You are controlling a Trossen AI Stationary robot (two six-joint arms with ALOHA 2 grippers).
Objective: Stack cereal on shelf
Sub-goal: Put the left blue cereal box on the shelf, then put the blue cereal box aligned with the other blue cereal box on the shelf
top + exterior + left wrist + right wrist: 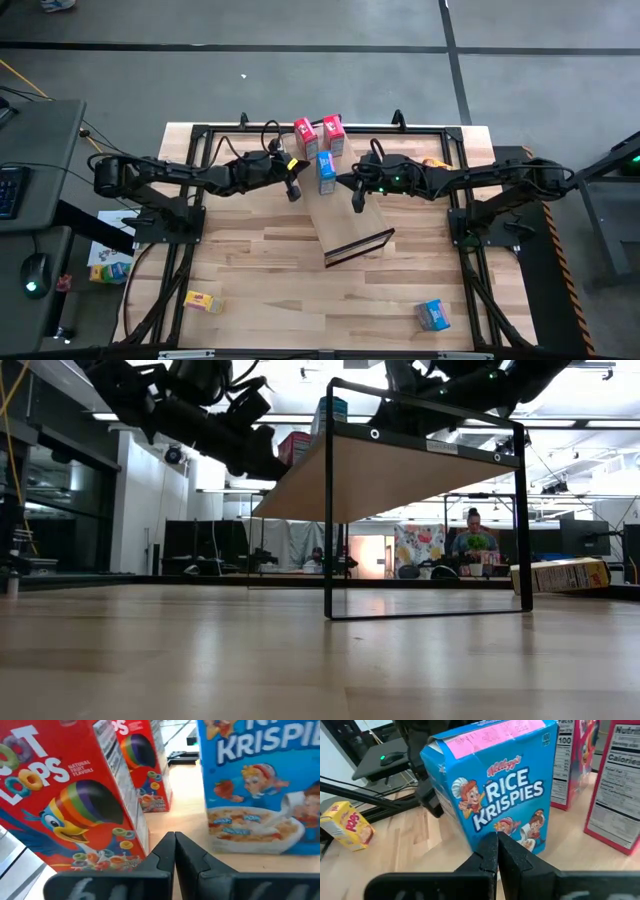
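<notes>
On shelf [345, 225]: 2 red, 1 blue cereal [326, 172]

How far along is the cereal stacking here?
Three boxes stand on the shelf: two red boxes and a blue box. Nothing is in hand; the left gripper and right gripper are shut and empty beside them. Left on the table: two yellow boxes, another blue box.
</notes>
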